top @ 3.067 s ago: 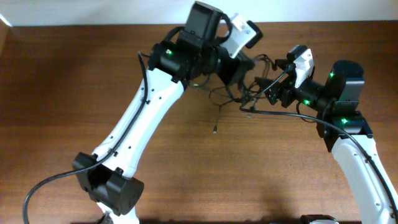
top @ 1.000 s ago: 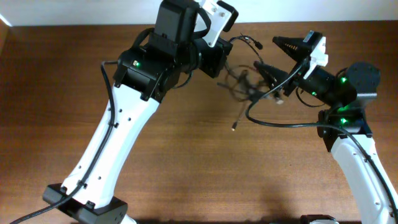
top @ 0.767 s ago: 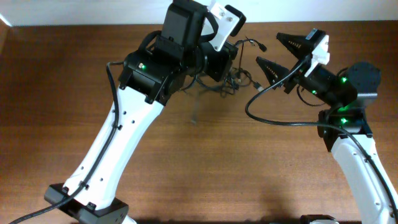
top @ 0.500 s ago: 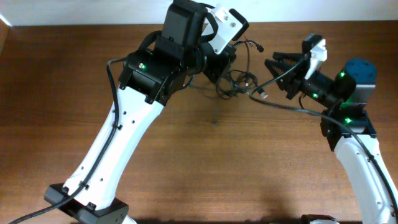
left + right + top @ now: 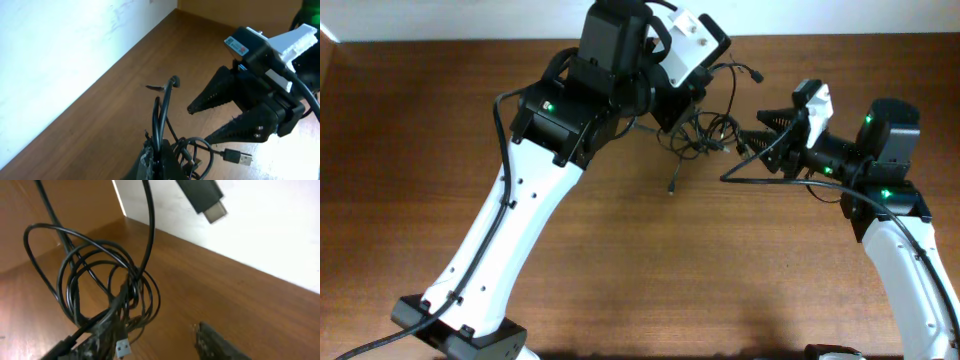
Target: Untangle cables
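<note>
The cables [image 5: 708,128] are a tangle of thin black cords hanging from my left gripper [image 5: 682,106], which is shut on them above the table. In the left wrist view the cables [image 5: 162,107] rise from its jaws [image 5: 160,164], and a USB plug [image 5: 239,157] sticks out to the right. My right gripper [image 5: 752,135] is open just right of the tangle. In the right wrist view the cable loops [image 5: 75,275] lie against one finger of that gripper [image 5: 160,325], with a small USB plug [image 5: 122,347] beside it; the other finger stands apart.
A loose plug end [image 5: 672,186] dangles below the tangle over the brown wooden table [image 5: 620,280]. Another plug [image 5: 757,75] sticks out at the upper right. A white wall [image 5: 60,55] runs along the far edge. A thick black arm cable [image 5: 790,182] curves by the right arm.
My right gripper, wide open and raised a second ago, has partly closed beside the tangle. My left gripper has stayed shut on the cables, and the bundle swung a little.
</note>
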